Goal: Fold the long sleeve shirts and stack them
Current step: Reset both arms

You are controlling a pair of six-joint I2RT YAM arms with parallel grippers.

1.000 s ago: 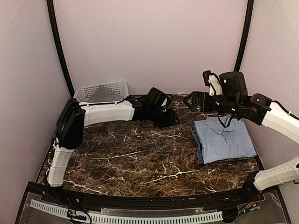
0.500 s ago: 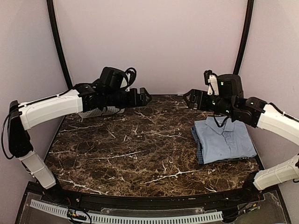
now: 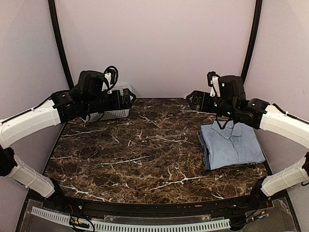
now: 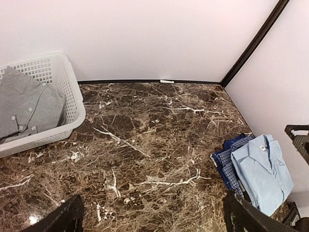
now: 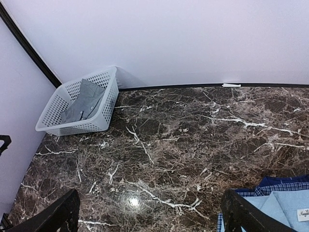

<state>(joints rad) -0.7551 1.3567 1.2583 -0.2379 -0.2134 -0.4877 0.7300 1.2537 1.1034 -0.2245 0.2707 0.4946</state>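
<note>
A folded light blue shirt point(image 3: 232, 145) tops a stack at the table's right side, with a dark blue checked shirt point(image 3: 203, 149) showing under its left edge. Both also appear in the left wrist view, light blue shirt point(image 4: 263, 174) over checked shirt point(image 4: 226, 162). A grey shirt point(image 4: 24, 108) lies crumpled in the white basket point(image 4: 73, 92). My left gripper point(image 3: 129, 98) hovers open high above the table, short of the basket, holding nothing. My right gripper point(image 3: 192, 100) hangs open above the table, left of and behind the stack, also holding nothing.
The basket point(image 3: 116, 114) stands at the back left corner, partly hidden by my left arm. Pale walls close in the back and both sides. The dark marble table point(image 3: 145, 154) stretches between basket and stack. The right wrist view shows the basket point(image 5: 108, 96) with the grey shirt point(image 5: 84, 99).
My left arm has swung back from the table's far middle to the left and risen high above the table, its jaws opening. My right gripper has shifted slightly left.
</note>
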